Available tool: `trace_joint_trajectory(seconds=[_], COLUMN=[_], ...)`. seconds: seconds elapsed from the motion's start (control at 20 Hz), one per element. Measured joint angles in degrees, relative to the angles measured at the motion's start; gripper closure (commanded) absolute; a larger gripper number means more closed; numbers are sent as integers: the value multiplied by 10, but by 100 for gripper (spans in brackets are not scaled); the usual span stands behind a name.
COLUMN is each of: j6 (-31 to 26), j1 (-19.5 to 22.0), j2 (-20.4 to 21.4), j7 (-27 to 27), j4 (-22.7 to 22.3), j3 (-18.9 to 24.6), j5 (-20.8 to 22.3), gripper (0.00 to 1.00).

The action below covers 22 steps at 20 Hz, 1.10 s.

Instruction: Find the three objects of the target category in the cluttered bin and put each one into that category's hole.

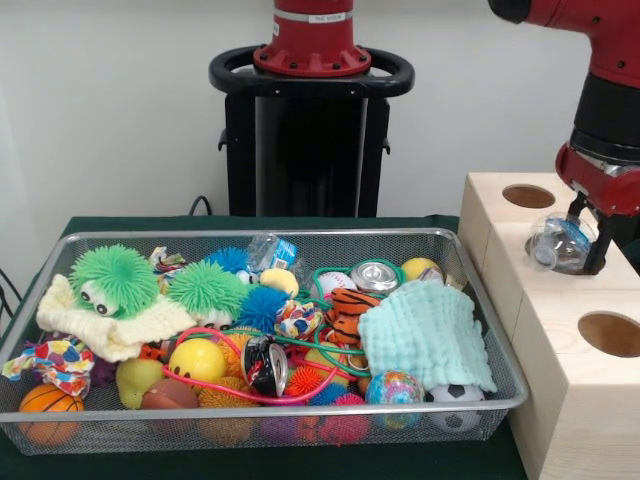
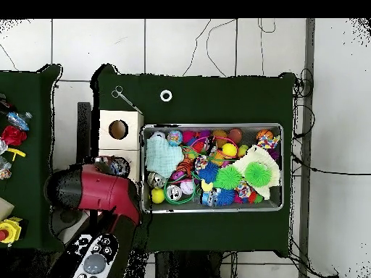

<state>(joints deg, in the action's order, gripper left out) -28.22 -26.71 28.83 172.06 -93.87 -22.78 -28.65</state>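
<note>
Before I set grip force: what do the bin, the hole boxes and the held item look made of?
Bin: silvery wire mesh, see-through. Boxes: pale unfinished wood, grain visible. Bottle in the gripper: clear crumpled plastic, probably thin.

Green-clothed table [image 1: 250, 462] carries wire mesh bin [image 1: 300, 240] w/ wooden hole box [image 1: 560, 330] just beside it.

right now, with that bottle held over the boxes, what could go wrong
The hand holds a crumpled clear plastic bottle above the wooden block, right over the middle hole. Released here, it would likely drop into that hole. The grip also looks to be on the bottle's edge, so it may slip early.
</note>
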Motion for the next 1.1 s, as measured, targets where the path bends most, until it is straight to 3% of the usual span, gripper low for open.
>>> trace_joint_trajectory(seconds=[0.3, 0.55, 0.75, 1.1], j6=[-27, -96, -187, -213], j1=[-9, -9, -9, -9], j2=[-2, -3, -3, -3], j7=[0, 0, 0, 0], j4=[12, 38, 76, 103], j3=[-16, -32, -52, -67], j5=[0, 0, 0, -5], gripper=[0, 0, 0, 0])
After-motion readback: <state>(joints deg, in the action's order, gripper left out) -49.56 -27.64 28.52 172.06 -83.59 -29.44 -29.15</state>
